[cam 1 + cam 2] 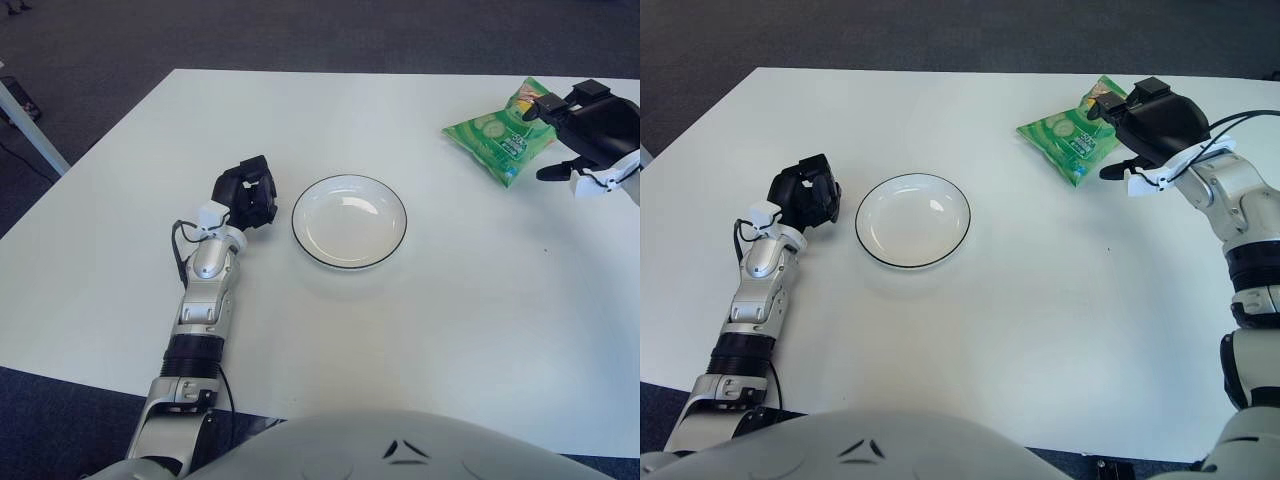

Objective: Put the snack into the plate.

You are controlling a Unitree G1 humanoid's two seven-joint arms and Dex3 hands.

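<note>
- At the table's (pixel 1040 330) far right, the snack (pixel 1068 133) (a green bag with a bit of yellow at its top corner) lies flat on the white top, well apart from the plate (pixel 913 220).
- Right hand (pixel 1145 125) is at the bag's right edge, its dark fingers (pixel 1110 105) spread: one reaches over the bag's upper right corner, another points toward the lower right corner. They are not closed on the bag; whether any fingertip touches it cannot be told.
- Plate sits near the table's middle, white with a thin dark rim, nothing in it.
- Left hand (pixel 808 195) shows just left of the plate, close to the rim but apart from it, fingers curled in and holding nothing.
- Left forearm (pixel 758 290) stretches back from that hand toward the near edge of the table.
- Dark carpet (pixel 300 35) lies beyond the table's far edge.
</note>
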